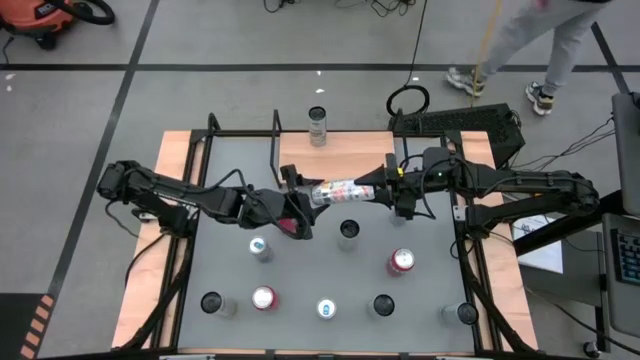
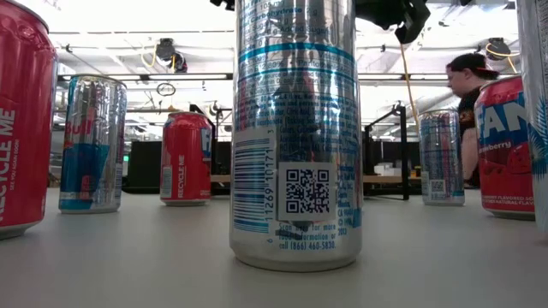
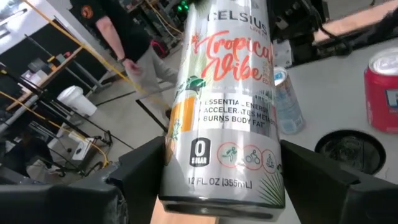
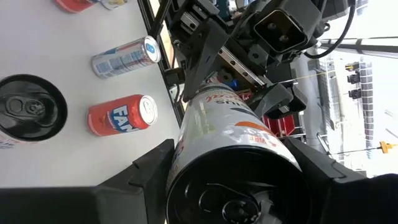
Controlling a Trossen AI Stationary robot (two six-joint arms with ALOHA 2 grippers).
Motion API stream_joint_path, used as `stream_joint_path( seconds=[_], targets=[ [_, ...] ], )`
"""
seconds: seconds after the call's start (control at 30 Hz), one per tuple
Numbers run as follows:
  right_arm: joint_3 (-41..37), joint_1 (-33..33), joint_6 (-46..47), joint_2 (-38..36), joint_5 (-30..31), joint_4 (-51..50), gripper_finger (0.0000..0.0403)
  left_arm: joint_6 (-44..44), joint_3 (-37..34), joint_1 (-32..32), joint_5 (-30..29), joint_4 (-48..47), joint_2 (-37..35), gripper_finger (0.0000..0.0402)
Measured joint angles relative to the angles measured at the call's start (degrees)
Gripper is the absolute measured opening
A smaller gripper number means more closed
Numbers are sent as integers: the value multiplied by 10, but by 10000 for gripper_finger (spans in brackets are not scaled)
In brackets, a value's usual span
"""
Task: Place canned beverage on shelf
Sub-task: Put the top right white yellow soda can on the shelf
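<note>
The tall can (image 1: 343,189) hangs sideways above the table's (image 1: 430,290) middle, gripped at one end by the right claw while the left claw (image 1: 300,205) closes around the other; if it slips during this handover, it could drop onto the standing cans (image 1: 348,231) below.
</note>
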Motion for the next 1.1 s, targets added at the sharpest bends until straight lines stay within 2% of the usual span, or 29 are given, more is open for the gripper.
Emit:
stream_joint_path(
  seconds=[0.33, 0.7, 0.9, 1.1],
  targets=[
    [0, 0, 3, 0, 1, -7, 217, 2, 0, -4, 0, -6, 0, 251],
    [0, 0, 25, 0, 5, -10, 274, 15, 0, -10, -3, -5, 0, 248],
    [0, -1, 93, -1, 11, -10, 306, 44, 0, -23, -27, -3, 0, 247],
    [1, -1, 200, -1, 88, -5, 341, 81, 0, -42, -69, 26, 0, 247]
  ],
)
